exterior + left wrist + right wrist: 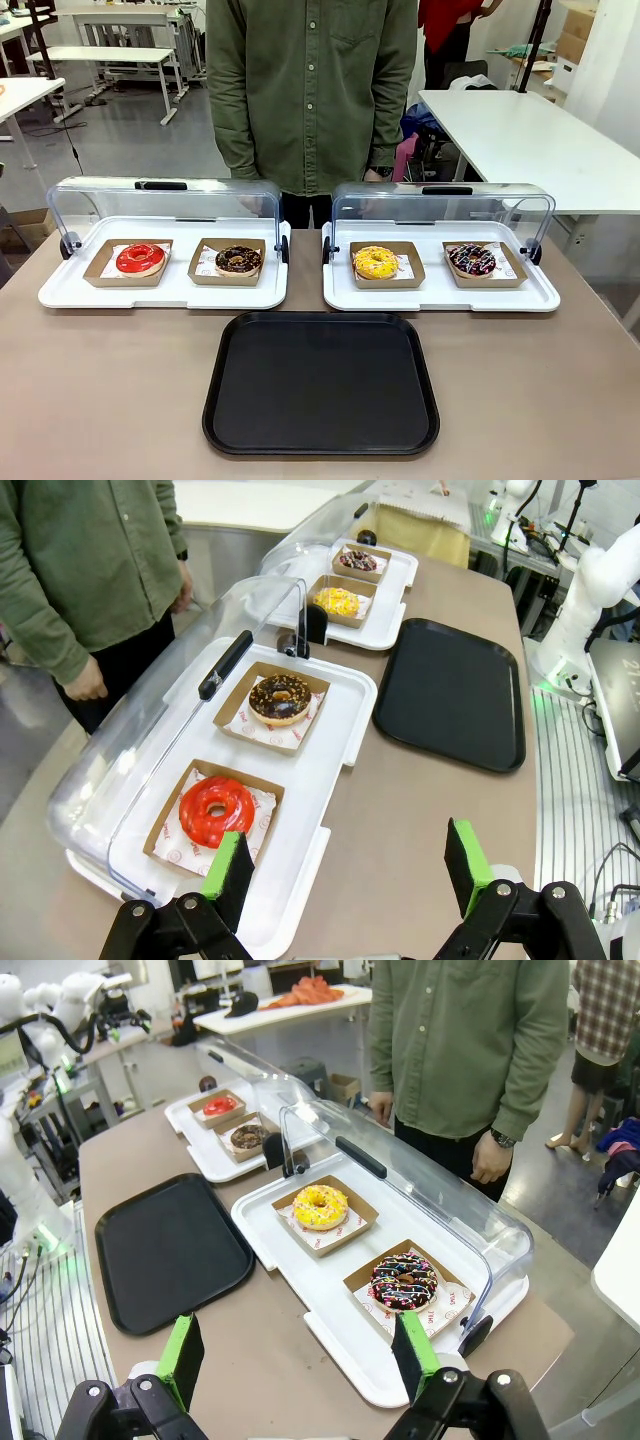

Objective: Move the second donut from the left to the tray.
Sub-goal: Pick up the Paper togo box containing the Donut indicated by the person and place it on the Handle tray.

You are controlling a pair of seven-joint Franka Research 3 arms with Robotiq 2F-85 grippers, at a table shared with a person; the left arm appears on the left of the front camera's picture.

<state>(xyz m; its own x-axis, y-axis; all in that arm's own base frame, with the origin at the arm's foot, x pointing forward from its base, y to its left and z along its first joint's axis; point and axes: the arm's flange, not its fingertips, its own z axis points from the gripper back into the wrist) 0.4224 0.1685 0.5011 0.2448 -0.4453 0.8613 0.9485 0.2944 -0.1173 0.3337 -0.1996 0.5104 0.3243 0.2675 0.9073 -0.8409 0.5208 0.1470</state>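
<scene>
The chocolate-brown donut with light sprinkles (238,260) (279,698) (248,1137) lies in its shallow cardboard box on the left white tray, second from the left. The black tray (322,382) (452,691) (170,1249) rests bare on the table in front of both white trays. My left gripper (349,875) hovers open above the table's left end, beside the red donut, nothing between its green pads. My right gripper (298,1353) hangs open over the right end, near the dark drizzled donut, holding nothing.
Red donut (140,258), yellow donut (375,262) and dark drizzled donut (471,260) sit in boxes on two white trays (70,290) (540,297) with clear lids raised. A person in a green shirt (310,90) stands behind the table, hands down.
</scene>
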